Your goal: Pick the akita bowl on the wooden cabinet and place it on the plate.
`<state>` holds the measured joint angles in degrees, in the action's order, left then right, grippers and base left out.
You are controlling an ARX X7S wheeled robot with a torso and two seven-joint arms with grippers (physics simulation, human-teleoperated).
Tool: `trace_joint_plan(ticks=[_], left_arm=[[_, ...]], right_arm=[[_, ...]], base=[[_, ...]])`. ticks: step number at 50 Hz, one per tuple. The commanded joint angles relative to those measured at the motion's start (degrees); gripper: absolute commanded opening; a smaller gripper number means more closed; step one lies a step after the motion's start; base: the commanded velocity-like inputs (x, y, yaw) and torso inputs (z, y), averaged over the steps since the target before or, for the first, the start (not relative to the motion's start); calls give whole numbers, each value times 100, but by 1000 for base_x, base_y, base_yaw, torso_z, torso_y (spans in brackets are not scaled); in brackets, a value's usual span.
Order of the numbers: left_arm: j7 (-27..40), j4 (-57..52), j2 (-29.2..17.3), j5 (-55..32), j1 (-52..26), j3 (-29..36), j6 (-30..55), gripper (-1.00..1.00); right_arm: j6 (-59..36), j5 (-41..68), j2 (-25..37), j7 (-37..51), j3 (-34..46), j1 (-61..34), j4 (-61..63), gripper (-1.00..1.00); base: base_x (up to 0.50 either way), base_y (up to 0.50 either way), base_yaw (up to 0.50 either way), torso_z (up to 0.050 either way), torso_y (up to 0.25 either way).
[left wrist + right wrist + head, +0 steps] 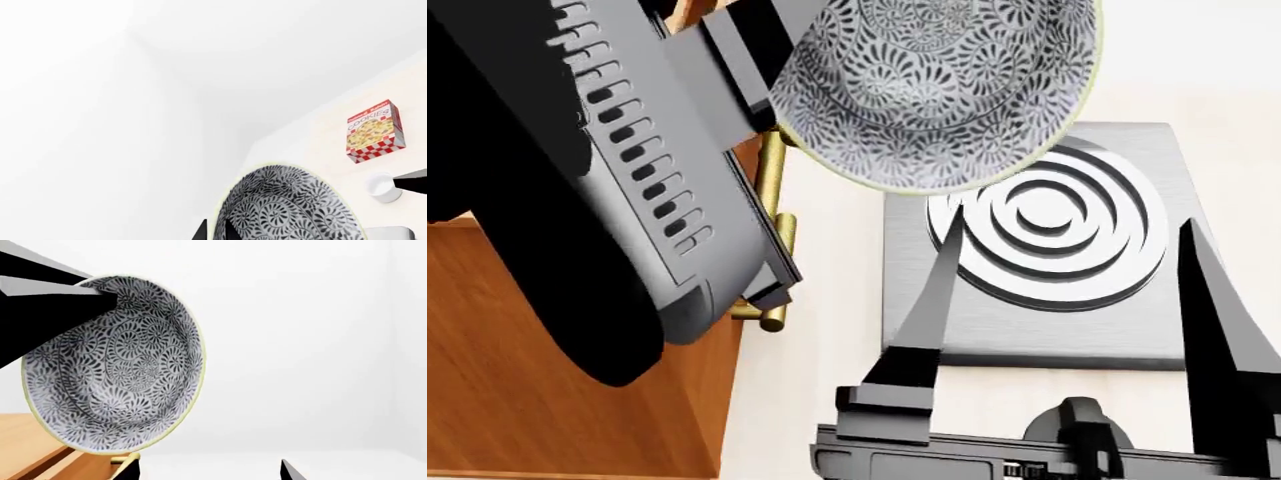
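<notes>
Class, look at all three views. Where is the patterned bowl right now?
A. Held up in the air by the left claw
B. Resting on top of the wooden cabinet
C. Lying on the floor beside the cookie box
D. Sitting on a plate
A. The bowl is tilted in mid-air, with the left claw gripping its rim, off to the side of the cabinet and touching no surface.

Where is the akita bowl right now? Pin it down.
In the head view the akita bowl is at top centre, lifted off the wooden cabinet in the left gripper, above a grey stove plate.
</notes>
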<state>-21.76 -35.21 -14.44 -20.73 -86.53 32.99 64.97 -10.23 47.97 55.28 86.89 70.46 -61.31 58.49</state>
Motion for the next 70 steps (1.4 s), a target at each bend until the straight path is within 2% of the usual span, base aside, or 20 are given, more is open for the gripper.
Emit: trace_joint_plan(ticks=[1,12,20,34,39,49,67,68,70], left_arm=[[28,-83,-61,28,104,-61,-103,-100],[20,-239,-148,-94,223,-150,-26,-100],[58,-267,-196,-99,355,-132,-89,-100],[97,-343,-215,-157,401,-134,-65,-100],[67,-464,-230,-290,416,-302,18,-100],[46,-940,-235,-655,499,-717,340,-100],[34,-1046,-285,-851,613,-901,346,-100],[38,-1048,-307,-837,652,-882,312,-100],[55,-1040,-322,-822,681,-872,283,-100]], right_arm=[[-160,304,-92,-33,-121,-311,41,100],[-273,543,62,58,-98,-629,132,100],[69,542,205,292,661,-1329,149,100],[197,537,226,308,990,-1690,150,100],[48,621,179,292,697,-1439,139,100],[254,552,224,25,601,-1166,-125,100],[587,512,268,-297,540,-911,-377,100],[567,502,255,-293,546,-908,-366,-100],[499,477,221,-293,575,-904,-338,-100]], base=[[0,0,0,0,0],[0,0,0,0,0],[0,0,0,0,1],[0,0,0,1,0],[0,0,0,0,0],[0,0,0,0,1],[0,0,0,0,0],[0,0,0,0,0],[0,0,0,0,0]])
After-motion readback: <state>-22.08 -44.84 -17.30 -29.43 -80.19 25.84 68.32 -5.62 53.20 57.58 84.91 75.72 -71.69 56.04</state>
